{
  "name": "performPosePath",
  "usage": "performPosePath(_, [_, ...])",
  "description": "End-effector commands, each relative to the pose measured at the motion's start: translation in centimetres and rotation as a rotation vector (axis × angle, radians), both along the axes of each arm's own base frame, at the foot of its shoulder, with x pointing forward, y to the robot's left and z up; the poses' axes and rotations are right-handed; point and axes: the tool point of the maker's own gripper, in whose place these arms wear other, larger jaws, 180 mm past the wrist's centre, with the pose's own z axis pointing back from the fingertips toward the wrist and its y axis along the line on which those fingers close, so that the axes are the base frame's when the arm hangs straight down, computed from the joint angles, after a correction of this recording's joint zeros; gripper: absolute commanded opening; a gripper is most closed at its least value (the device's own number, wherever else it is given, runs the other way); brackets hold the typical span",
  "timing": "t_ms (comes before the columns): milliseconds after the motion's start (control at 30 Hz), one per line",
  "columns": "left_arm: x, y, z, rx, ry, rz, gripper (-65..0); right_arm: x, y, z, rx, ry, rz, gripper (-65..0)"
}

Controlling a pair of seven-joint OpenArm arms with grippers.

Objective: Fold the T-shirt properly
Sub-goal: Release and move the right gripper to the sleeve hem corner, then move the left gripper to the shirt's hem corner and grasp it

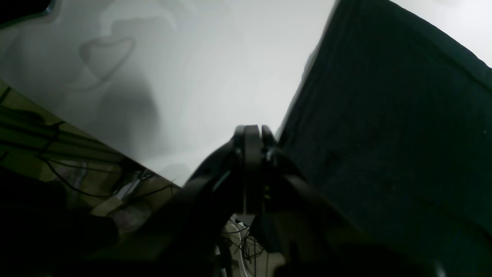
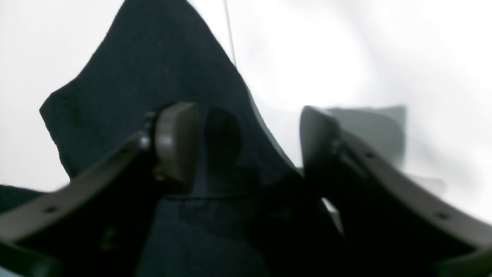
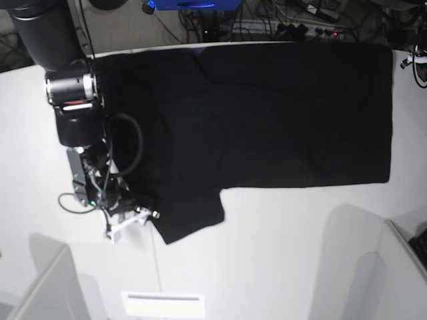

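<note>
T-shirt (image 3: 267,113): black, matte, smooth cloth

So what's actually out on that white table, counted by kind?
Black T-shirt: 1
White label strip: 1
Robot arms over the table: 2
Total: 4
</note>
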Motion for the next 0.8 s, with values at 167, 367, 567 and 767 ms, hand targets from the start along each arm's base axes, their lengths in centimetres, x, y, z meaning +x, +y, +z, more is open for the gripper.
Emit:
performPosePath(167, [0.4, 0.4, 1.1, 0.032, -0.021, -0.012, -65.0, 0.8, 1.1, 1.1, 0.018, -0.017, 0.014, -39.2])
performPosePath(367, [0.4, 0.5, 1.2, 0.035, -0.021, -0.014, -65.0, 0.9, 1.2, 1.2, 0.020, -0.024, 0.013, -39.5])
performPosePath(567, [0.8, 0.5, 1.3, 0.035, -0.029, -0.016, -45.4, 1.1, 0.6, 1.3, 0.014, -0.034, 0.000, -53.1])
performPosePath(767, [2.5, 0.9, 2.2, 0.058, -0.067, -0.024, -21.1, 1.1, 0.5, 1.3, 0.014, -0.034, -0.007, -65.0])
